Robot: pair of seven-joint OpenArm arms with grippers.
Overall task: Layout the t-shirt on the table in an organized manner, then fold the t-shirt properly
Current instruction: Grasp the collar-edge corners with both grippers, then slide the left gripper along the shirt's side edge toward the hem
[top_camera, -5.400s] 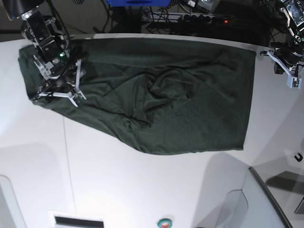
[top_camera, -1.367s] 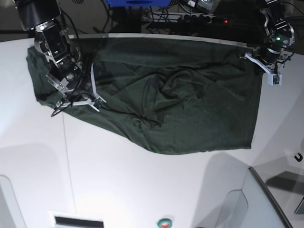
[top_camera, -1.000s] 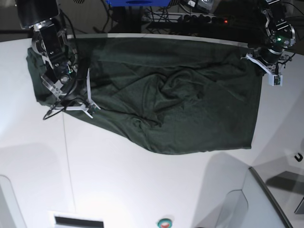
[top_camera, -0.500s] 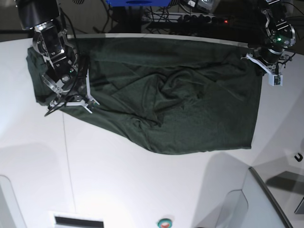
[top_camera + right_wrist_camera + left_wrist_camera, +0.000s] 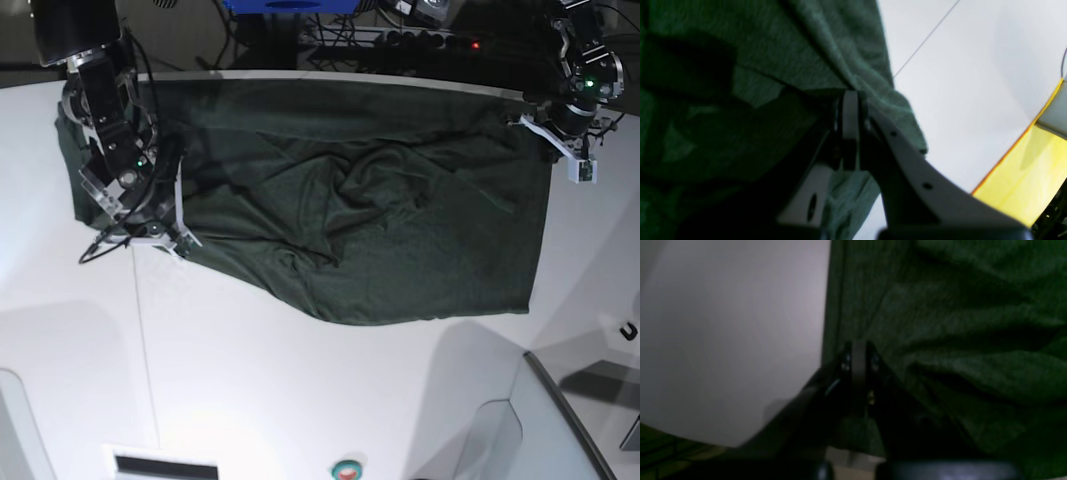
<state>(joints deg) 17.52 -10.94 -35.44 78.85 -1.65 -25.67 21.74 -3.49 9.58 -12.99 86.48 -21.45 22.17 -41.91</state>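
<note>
Dark green thin-fabric t-shirt point(image 5: 350, 200) lies spread but wrinkled across the far half of the smooth white counter point(image 5: 300, 400), creases bunched near its middle. Right end effector point(image 5: 175, 238) is closed on the shirt's near-left edge — fabric pinched between its fingers. Left end effector point(image 5: 570, 155) is coming down, shut and empty, above the far-right hem corner.

Behind the far edge, a dark floor holds cables point(image 5: 400, 40) and a blue object point(image 5: 290, 6).

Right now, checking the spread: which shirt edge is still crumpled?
The t-shirt's edge by the right gripper slants, bunched; the one by the left gripper runs straight.
</note>
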